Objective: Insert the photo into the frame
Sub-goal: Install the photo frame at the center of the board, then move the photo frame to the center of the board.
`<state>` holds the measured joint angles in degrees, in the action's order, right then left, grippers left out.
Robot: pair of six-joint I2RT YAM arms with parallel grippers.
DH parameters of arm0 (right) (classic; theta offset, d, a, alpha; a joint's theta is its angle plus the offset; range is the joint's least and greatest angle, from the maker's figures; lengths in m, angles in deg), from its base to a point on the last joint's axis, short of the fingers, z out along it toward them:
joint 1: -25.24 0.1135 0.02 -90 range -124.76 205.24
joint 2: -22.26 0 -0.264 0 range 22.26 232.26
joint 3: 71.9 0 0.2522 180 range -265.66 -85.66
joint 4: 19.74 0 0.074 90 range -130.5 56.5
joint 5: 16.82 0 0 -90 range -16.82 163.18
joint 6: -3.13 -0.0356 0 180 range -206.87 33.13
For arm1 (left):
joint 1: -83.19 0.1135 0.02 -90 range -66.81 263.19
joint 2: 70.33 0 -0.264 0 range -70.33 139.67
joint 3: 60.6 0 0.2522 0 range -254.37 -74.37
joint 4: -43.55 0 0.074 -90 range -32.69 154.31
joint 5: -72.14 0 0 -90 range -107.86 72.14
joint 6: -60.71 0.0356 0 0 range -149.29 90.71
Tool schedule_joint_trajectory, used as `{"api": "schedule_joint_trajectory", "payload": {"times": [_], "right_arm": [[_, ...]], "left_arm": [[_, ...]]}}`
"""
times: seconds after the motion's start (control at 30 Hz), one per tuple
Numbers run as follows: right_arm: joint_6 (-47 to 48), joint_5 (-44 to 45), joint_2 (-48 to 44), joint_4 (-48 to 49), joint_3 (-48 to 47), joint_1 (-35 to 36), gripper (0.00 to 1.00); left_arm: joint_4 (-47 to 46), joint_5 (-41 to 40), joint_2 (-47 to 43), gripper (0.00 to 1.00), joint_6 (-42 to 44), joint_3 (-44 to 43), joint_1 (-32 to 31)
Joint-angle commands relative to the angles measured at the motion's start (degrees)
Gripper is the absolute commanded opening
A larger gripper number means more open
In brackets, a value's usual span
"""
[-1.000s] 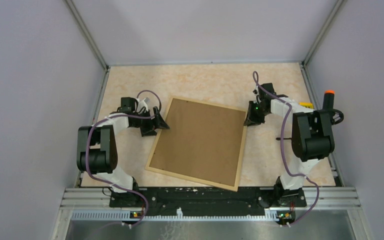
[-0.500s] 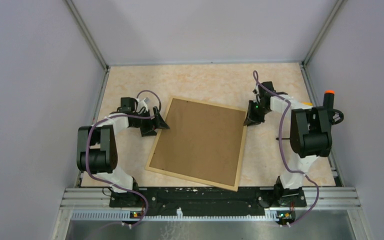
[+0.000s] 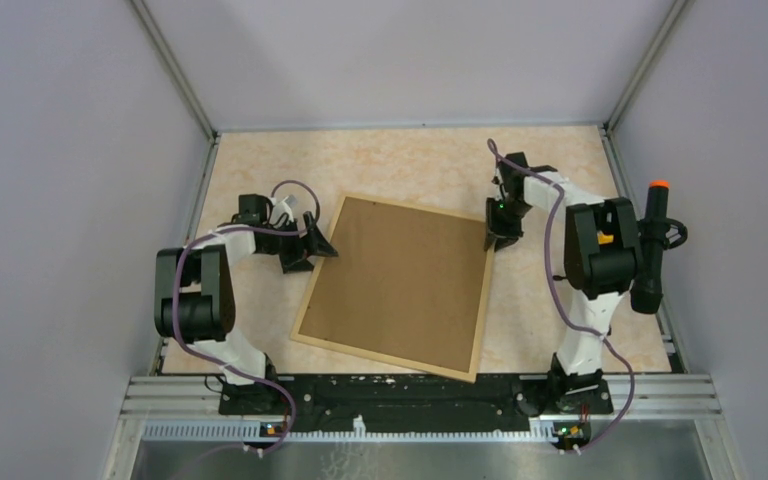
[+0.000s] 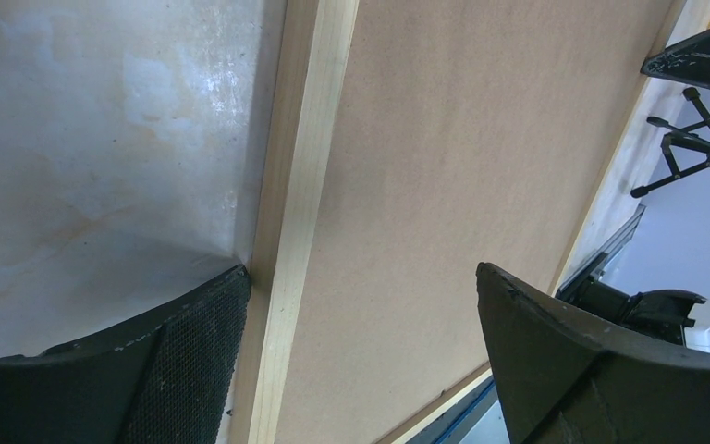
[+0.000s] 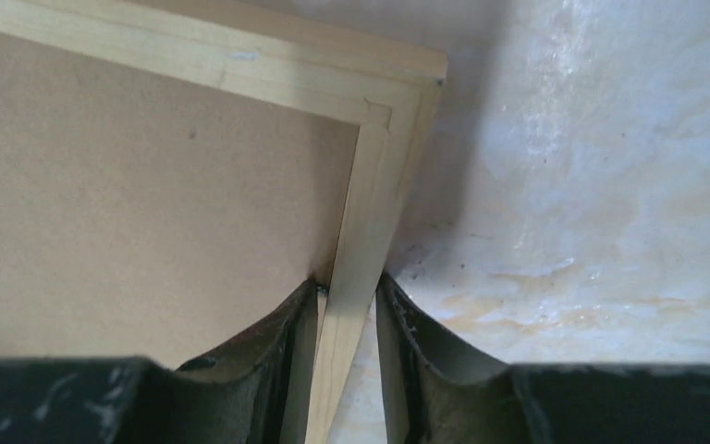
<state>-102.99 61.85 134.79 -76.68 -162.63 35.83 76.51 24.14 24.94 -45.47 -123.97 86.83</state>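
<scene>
Grey-lilac walled cell, beige marbled table (image 3: pixel 410 160). Frame (image 3: pixel 484 300) lies flat and skewed mid-table, back side up, with the brown backing board (image 3: pixel 400 285) filling it. Photo isn't visible in any view. It could be under the board, can't confirm.

Risks, judged from the layout:
- R gripper (image 5: pixel 347 289) is on the thin right rail just near of the far-right corner. A one-sided lift from there would prob pivot the frame on its near edge, or the rail slips out.
- If the frame tips, the board (no clips seen) may slide or drop out, and anything beneath goes with it.
- L gripper (image 3: pixel 315 245) closing from its wide stance would shove the left rail sideways rather than grab it clean, skewing the frame more.
- With the photo unseen, calling the task done is unsafe.

Gripper vs frame:
- R: its fingers (image 5: pixel 407 333) sit one each side of the right rail, inner one over the board edge, outer one on the table side. The gap is narrow, about rail width. Can't tell if it's pinching or just flanking loose.
- L: spread wide partway along the left side, straddling the left rail. Outer finger (image 4: pixel 194 324) is down on the table with its tip against the rail's outer edge. The other finger is over the board, well apart from the rail. It holds nothing.
</scene>
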Motion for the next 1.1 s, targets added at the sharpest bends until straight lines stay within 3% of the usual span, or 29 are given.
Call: {"api": "schedule_joint_trajectory", "payload": {"times": [0.0,0.17,0.27,0.43,0.5,0.63,0.8,1.07], "right_arm": [[-0.2,9.8,10.3,1.4,-0.2,6.1,0.32],[-1.9,7.6,13.7,0.3,-4.2,8.9,0.34],[-1.3,1.7,12.2,1.6,-6.8,9.5,0.38],[-0.5,1.1,2.1,-0.2,-13.7,9.4,0.71],[1.0,2.1,-0.7,-1.7,-13.7,9.1,0.77],[2.1,4.8,-8.5,0.5,-3.4,8.9,0.81],[-1.3,1.0,-16.0,10.3,14.2,8.9,0.82],[-5.1,-5.9,-16.2,22.4,21.9,9.0,0.81]], "left_arm": [[1.6,0.7,4.1,0.96,0.5,2.1,-2.3],[1.8,0.8,4.0,0.96,0.6,1.9,-2.6],[2.1,0.2,3.1,0.96,0.9,1.8,-2.4],[2.3,-2.4,-0.9,0.98,1.4,1.0,-2.4],[2.6,-3.4,-2.2,0.99,1.5,1.0,-2.4],[2.9,-5.7,-4.2,0.99,1.5,1.6,-2.3],[3.0,-7.4,-2.2,0.99,-0.3,1.1,-2.0],[0.5,-4.5,1.8,0.99,-2.8,2.1,-2.7]]}}
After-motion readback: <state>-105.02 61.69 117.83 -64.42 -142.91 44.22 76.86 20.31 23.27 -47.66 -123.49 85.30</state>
